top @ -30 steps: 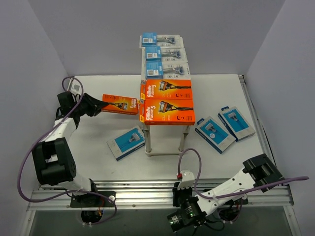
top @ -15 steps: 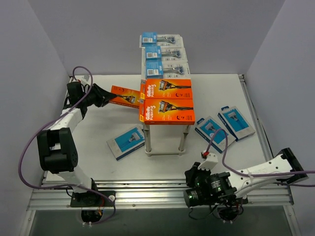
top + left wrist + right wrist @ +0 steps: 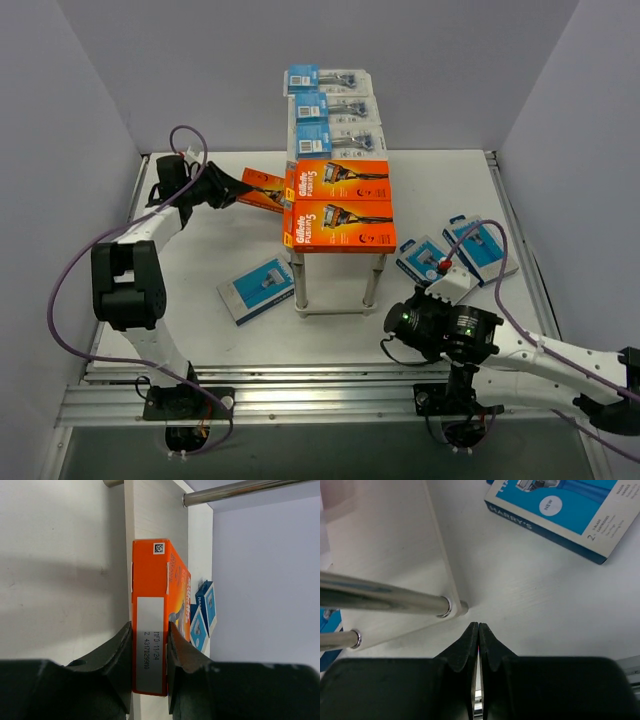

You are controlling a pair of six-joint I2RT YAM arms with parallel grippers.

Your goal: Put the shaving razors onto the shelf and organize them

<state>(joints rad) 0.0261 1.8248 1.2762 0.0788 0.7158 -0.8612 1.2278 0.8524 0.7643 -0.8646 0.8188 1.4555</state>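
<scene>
Top external view: nearest, the right gripper (image 3: 475,630), fingers pressed together and empty, has swung in beside the shelf (image 3: 298,285) legs, while farther back the left gripper (image 3: 150,630), clamped on an orange razor box (image 3: 155,580), has carried it to the shelf's left edge, seemingly ready for placing.

The orange box (image 3: 152,580) is made of printed card with a slight sheen, and a matt white paper label (image 3: 150,645) is stuck along its narrow edge. The left end effector (image 3: 150,626) and right end effector (image 3: 475,626) are moulded in matt black plastic. The shelf (image 3: 155,515) is faced in smooth, pale wood-grain, and its legs (image 3: 385,599) are polished bright metal. The tabletop (image 3: 530,600) is white, matt and faintly grained. The blue box (image 3: 560,515) is of glossy printed card.
</scene>
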